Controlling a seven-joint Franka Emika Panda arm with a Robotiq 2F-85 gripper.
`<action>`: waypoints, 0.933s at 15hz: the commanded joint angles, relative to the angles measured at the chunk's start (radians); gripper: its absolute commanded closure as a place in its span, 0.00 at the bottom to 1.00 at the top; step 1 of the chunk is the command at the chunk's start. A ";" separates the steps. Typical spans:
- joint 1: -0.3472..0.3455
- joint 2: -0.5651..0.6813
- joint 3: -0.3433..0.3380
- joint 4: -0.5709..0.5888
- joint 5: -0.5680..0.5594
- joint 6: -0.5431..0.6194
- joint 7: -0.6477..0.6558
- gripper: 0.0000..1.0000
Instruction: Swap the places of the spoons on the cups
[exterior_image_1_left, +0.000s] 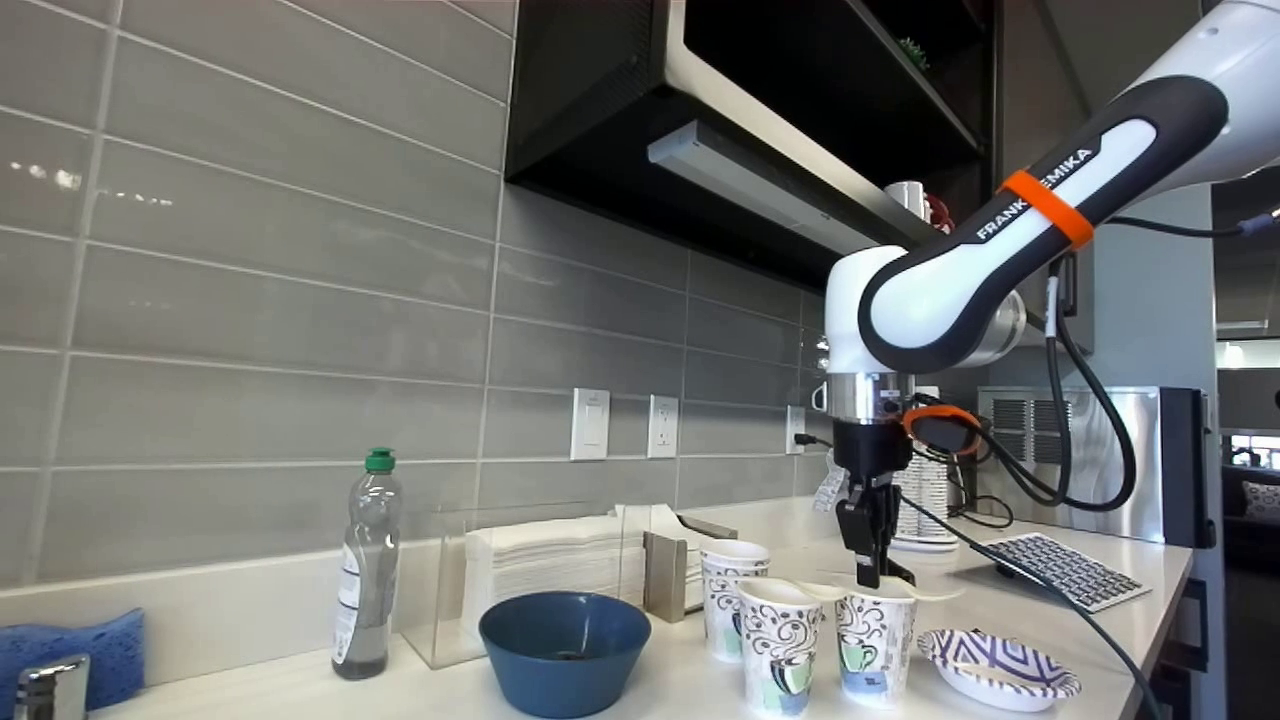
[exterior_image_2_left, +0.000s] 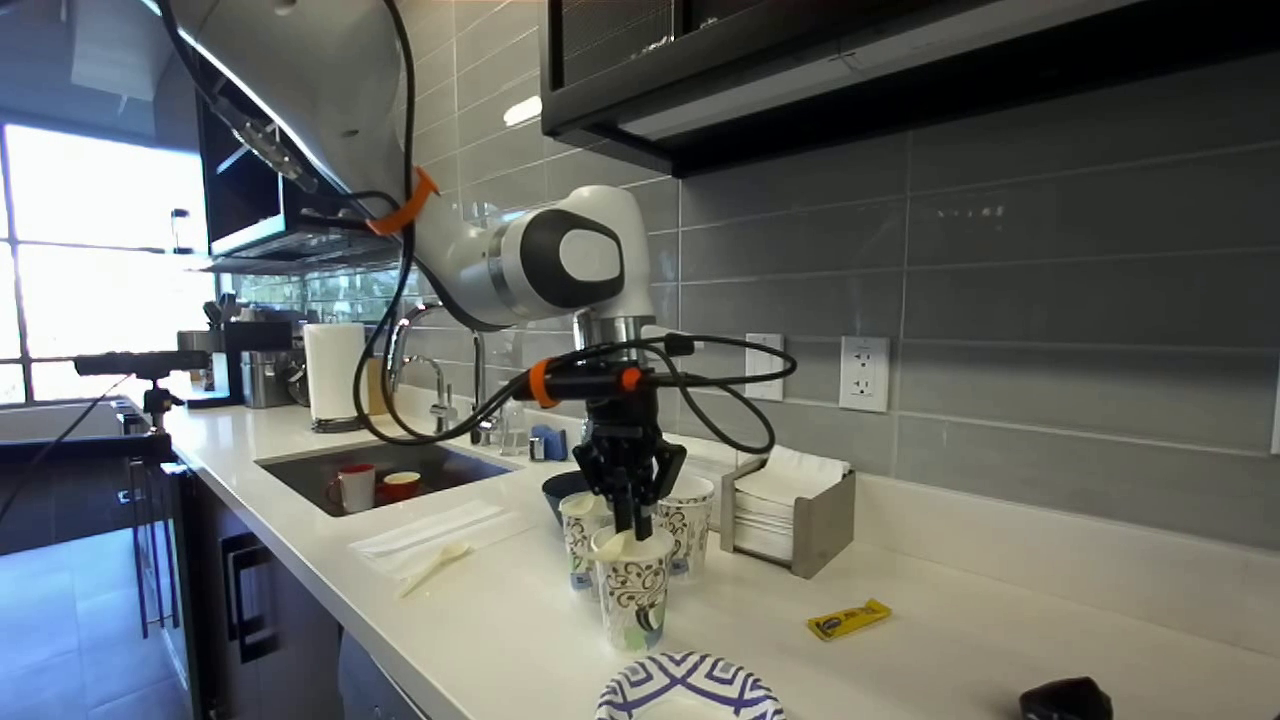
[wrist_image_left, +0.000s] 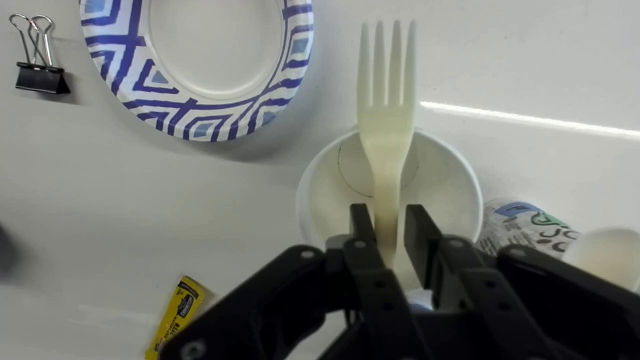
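Straddling the handle of a cream plastic fork (wrist_image_left: 385, 120), mid-frame in the wrist view, the black two-finger gripper (wrist_image_left: 389, 217) has its jaws narrowly apart, a thin gap showing to the right of that handle! Tines up-frame, that fork reaches over the mouth of a white paper cup (exterior_image_1_left: 873, 645) printed with dark swirls, lower right in an exterior view. Just left, a matching paper cup (exterior_image_1_left: 780, 650) bears a pale utensil (exterior_image_1_left: 822, 591) at its rim, and a blue-patterned white plate (wrist_image_left: 215, 50) sits upper left in the wrist view

The bent arm (exterior_image_1_left: 985, 265) points its hand (wrist_image_left: 389, 212) (fingers (wrist_image_left: 419, 227) narrowly parted) straight down.
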 joint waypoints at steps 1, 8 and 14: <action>-0.001 0.018 -0.005 0.018 -0.007 0.016 -0.015 1.00; 0.007 -0.084 0.009 -0.016 -0.035 -0.009 0.023 0.97; 0.053 -0.208 0.053 -0.051 0.006 -0.088 -0.002 0.97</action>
